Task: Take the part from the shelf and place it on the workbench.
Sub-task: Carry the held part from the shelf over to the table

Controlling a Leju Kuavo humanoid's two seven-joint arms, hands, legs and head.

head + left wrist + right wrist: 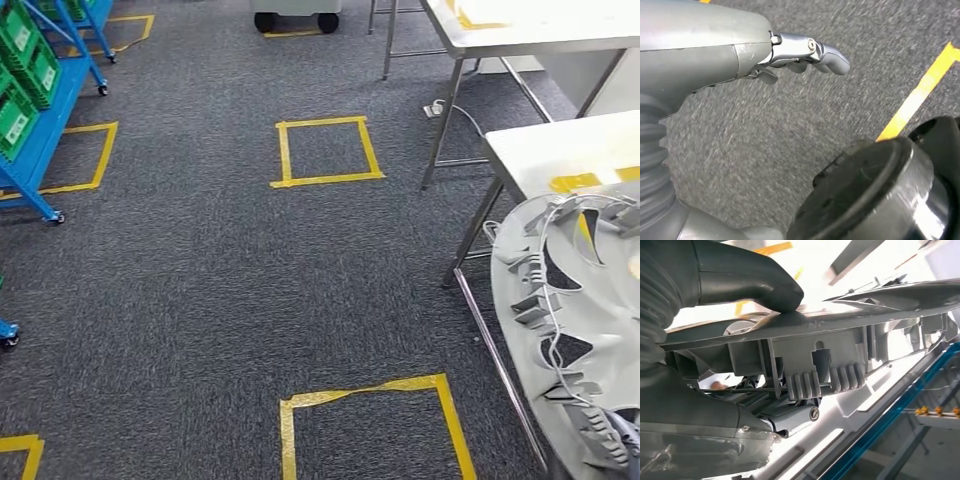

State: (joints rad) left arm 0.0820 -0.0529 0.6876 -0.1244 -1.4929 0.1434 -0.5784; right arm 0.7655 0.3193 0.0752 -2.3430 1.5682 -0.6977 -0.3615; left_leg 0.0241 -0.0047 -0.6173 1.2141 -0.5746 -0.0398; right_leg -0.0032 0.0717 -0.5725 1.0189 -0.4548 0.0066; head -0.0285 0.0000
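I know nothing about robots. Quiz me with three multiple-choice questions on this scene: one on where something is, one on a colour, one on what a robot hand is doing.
1. Where is the grey part in the head view?
A. At the right, by the white workbench
B. On the blue shelf
C. On the carpet inside a tape square

2. What colour are the tape squares on the carpet?
A. Red
B. Yellow
C. White

3. What is the right robot hand doing?
A. Hanging with nothing in it
B. Gripping the grey part
C. Pushing a green bin

Answers: 1 A, the part sits at the right edge, next to the workbench. 2 B, the tape is plainly yellow. 3 B, the right wrist view shows thumb above and fingers below the part.
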